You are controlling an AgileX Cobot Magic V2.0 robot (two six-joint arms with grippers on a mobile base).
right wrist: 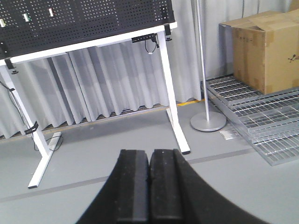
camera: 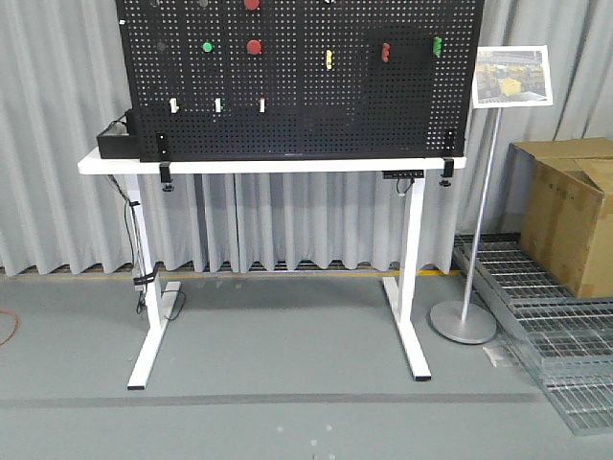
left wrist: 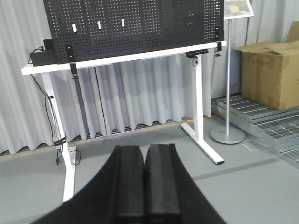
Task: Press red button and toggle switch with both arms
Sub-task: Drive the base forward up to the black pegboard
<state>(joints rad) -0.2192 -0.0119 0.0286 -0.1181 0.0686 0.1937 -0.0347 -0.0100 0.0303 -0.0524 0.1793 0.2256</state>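
A black pegboard (camera: 297,86) stands upright on a white table (camera: 268,165). A round red button (camera: 254,46) sits on it beside a green button (camera: 207,46); another red button (camera: 252,4) shows at the top edge. Three small toggle switches (camera: 217,104) sit in a row lower left; they also show in the left wrist view (left wrist: 98,24). My left gripper (left wrist: 145,151) is shut and empty, far from the board above the floor. My right gripper (right wrist: 149,156) is shut and empty, also far back. Neither gripper shows in the front view.
A sign stand (camera: 466,321) with a picture board (camera: 512,75) stands right of the table. A cardboard box (camera: 575,211) rests on metal grating (camera: 556,316) at far right. A black box (camera: 117,142) and cables hang at the table's left end. Grey curtains hang behind.
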